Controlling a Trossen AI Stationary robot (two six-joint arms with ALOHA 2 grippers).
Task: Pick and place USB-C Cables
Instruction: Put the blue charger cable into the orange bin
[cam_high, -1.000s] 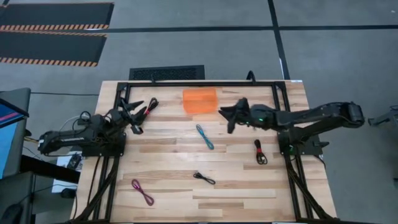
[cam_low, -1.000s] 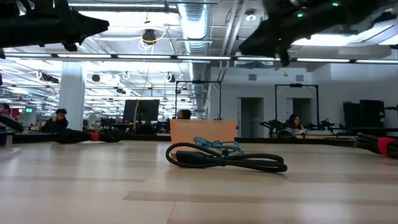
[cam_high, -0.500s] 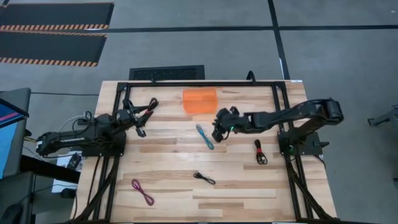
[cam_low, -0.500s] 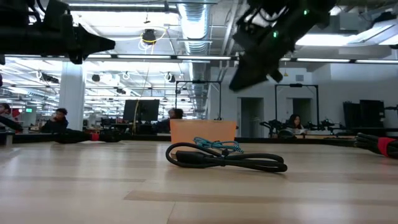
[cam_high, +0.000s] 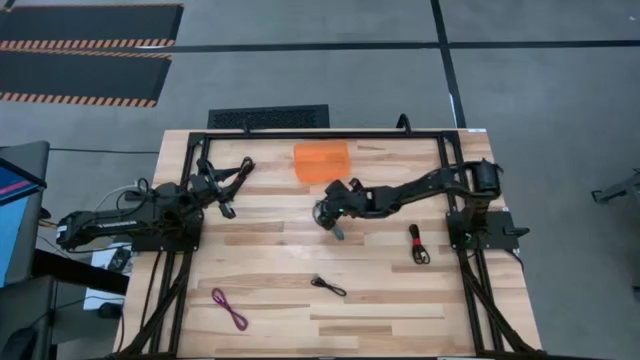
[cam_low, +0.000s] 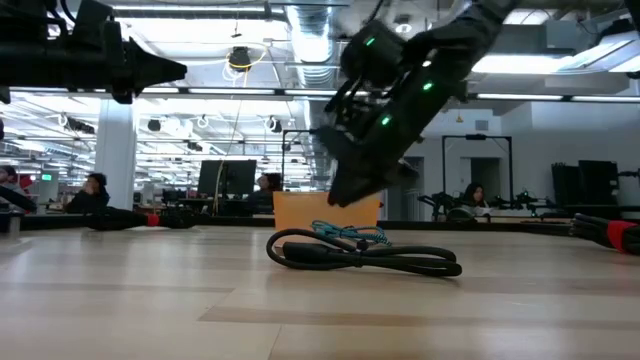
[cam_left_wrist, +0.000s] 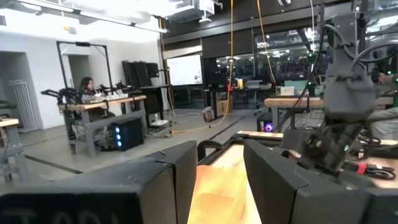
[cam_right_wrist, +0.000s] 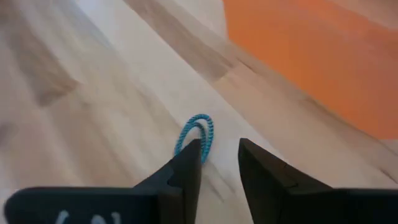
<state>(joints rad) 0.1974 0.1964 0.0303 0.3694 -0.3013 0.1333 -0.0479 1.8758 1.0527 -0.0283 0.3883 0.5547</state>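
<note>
Tabletop (cam_high: 270, 250): teal-blue cable (cam_right_wrist: 198, 132) seemingly beneath right gripper (cam_right_wrist: 219, 155)

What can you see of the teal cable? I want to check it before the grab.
The teal cable is thin, with a braided-looking sheath, folded into a narrow loop and lying flat on the wooden table, near the orange tray. In the high view the right gripper covers most of it; only one end shows. In the right wrist view its looped end lies just ahead of the open fingers, apparently untouched. In the low view it shows behind the black cable.
</note>
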